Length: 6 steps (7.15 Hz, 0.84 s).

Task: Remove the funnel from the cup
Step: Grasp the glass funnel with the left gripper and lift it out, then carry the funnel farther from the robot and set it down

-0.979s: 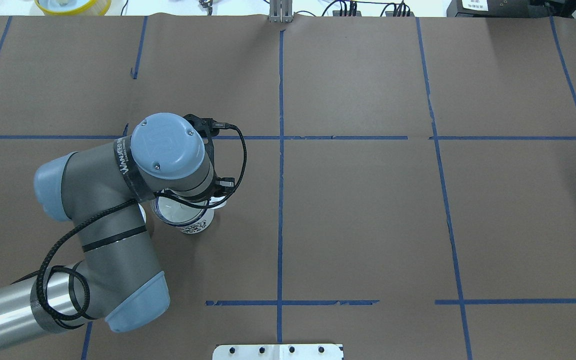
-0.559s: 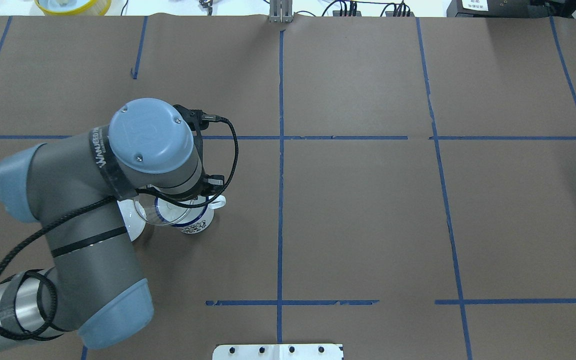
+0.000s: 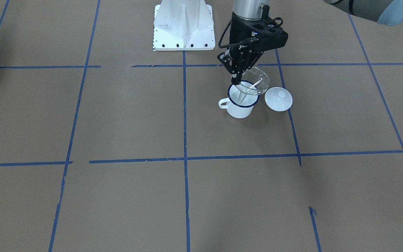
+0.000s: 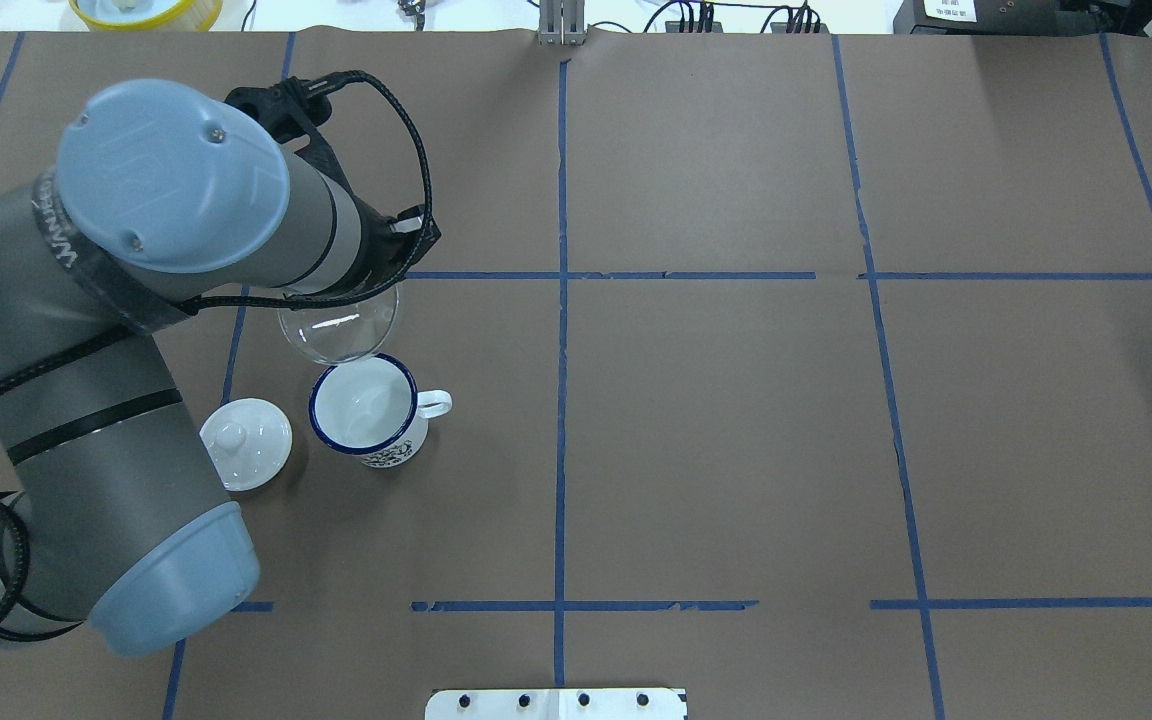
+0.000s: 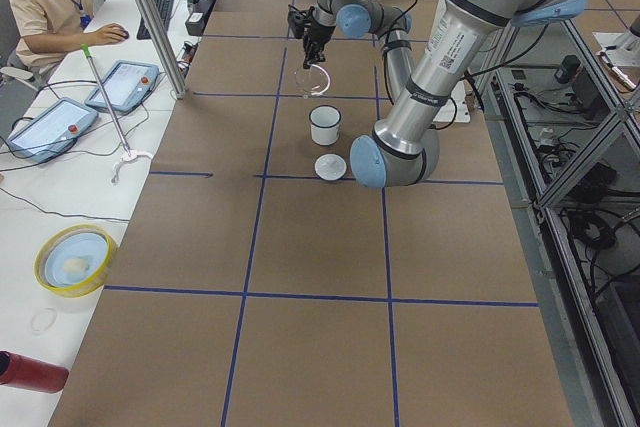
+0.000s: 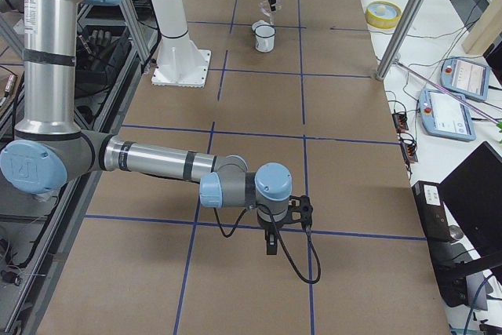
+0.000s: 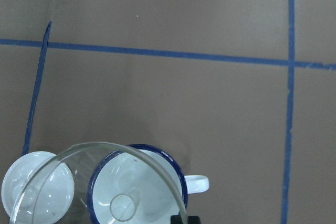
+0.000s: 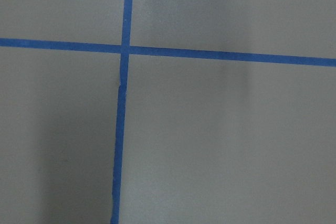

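Note:
My left gripper point(image 3: 238, 79) is shut on the rim of the clear funnel point(image 3: 256, 82) and holds it tilted in the air, just above the white mug with the blue rim point(image 3: 240, 106). In the overhead view the funnel point(image 4: 339, 325) shows beyond the cup point(image 4: 366, 408), and the wrist hides the fingers. In the left wrist view the funnel's spout point(image 7: 124, 207) hangs over the cup's opening point(image 7: 163, 182). The side view shows a gap between the funnel point(image 5: 315, 77) and the cup point(image 5: 324, 125). My right gripper point(image 6: 271, 245) is far off over bare table; I cannot tell whether it is open or shut.
A white round knobbed lid point(image 4: 245, 443) lies on the table just beside the cup, on my left; it also shows in the front view point(image 3: 278, 99). The robot's white base plate point(image 3: 184, 24) stands behind the cup. Blue tape lines cross the brown table cover point(image 4: 736, 420).
My left arm has risen and drawn back toward its own side, lifting the funnel up out of the cup. The cup and the lid have stayed in place.

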Motion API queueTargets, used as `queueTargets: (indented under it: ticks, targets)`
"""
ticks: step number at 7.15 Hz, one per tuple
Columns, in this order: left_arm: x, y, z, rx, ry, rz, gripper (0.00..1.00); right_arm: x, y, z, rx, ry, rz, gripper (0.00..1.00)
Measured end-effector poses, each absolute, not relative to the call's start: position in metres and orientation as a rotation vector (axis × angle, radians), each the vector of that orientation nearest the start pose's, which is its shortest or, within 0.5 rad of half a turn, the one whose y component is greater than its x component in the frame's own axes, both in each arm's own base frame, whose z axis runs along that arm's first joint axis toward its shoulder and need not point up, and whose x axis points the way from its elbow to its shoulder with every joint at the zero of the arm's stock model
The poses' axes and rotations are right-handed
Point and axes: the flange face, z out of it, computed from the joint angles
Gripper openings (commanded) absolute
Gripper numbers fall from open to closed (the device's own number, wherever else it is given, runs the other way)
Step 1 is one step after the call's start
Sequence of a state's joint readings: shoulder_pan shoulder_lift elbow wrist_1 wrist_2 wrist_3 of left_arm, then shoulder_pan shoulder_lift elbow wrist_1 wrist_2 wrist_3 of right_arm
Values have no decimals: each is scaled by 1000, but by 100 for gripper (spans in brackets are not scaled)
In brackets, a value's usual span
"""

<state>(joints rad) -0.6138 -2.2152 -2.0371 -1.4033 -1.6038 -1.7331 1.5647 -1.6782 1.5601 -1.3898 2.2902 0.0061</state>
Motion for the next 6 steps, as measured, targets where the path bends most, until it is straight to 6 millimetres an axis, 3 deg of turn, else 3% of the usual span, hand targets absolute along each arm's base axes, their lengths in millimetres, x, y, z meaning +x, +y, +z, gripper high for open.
queueTargets:
  ticks: [2,3,5,6]
  targets:
    - [397,-487,153,275,1106,-1058,0,65,-449,700,56,-720,-23,100]
    - [402,-523,178,289,1158,-1211,0,65,-449,700,56,-720,-23,100]
    - [425,-595,250,324,1201,-1399,0,65,-449,700,56,-720,-23,100]
    - [441,-619,276,350,1201,-1429,4,65,-449,700,56,-720,-23,100]
